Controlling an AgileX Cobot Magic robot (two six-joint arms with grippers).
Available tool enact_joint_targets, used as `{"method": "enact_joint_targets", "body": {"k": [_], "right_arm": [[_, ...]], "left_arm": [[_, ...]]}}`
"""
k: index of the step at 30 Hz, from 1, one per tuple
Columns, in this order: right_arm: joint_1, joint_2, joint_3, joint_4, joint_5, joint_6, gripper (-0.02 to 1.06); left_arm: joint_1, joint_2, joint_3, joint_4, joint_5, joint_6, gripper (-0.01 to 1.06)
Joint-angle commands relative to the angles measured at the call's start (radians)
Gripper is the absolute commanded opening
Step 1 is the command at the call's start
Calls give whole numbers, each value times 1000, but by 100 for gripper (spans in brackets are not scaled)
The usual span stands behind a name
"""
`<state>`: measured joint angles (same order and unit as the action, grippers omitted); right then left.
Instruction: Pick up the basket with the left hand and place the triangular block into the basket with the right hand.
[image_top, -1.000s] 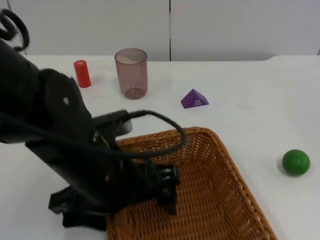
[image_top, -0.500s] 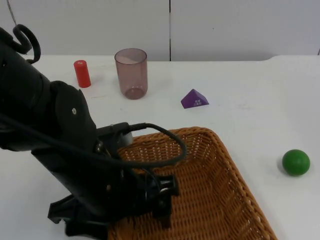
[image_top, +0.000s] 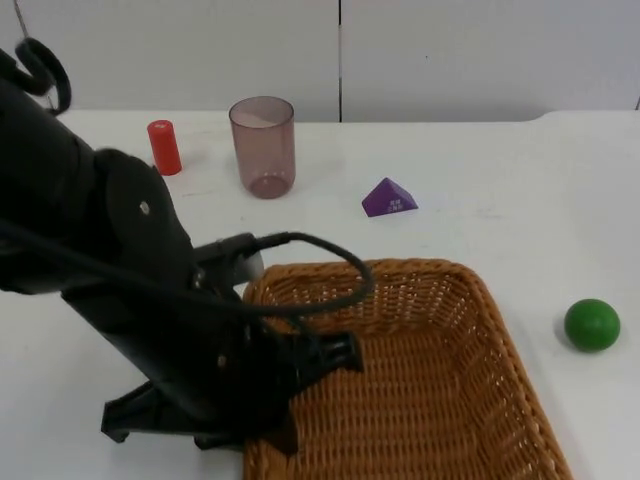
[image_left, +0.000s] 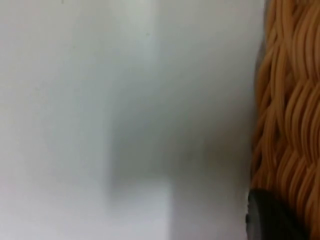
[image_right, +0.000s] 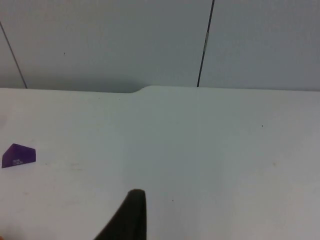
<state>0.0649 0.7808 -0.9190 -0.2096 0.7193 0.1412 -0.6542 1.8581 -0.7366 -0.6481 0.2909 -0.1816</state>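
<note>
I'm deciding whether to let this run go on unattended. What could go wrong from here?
1. The left gripper sits at the wicker basket rim's left end, so a lift from that one edge may tilt or slip it.
2. The purple triangular block lies just beyond the basket's far rim; swinging the basket could knock it.
3. The translucent cup and red cylinder stand beside the left arm and might be tipped.
</note>
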Motion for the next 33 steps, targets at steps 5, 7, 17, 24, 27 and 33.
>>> {"method": "enact_joint_targets", "body": {"k": [5, 7, 17, 24, 27, 33], "right_arm": [[3, 2, -7, 3, -20, 0, 105], [3, 2, -7, 3, -20, 0, 105], [3, 14, -7, 6, -3, -47, 105], [3, 72, -7, 91, -2, -152, 105], [3, 103, -7, 182, -12, -235, 105], [3, 228, -7, 336, -89, -410, 105]], "left_arm": [[139, -89, -76, 12, 148, 79, 0], [170, -94, -105, 12, 195, 105, 0], [355, -101, -383, 35, 544, 146, 0], [430, -112, -545, 82, 698, 163, 0], [434, -126, -548, 128, 698, 163, 0], [434, -157, -546, 242, 698, 147, 0]]}}
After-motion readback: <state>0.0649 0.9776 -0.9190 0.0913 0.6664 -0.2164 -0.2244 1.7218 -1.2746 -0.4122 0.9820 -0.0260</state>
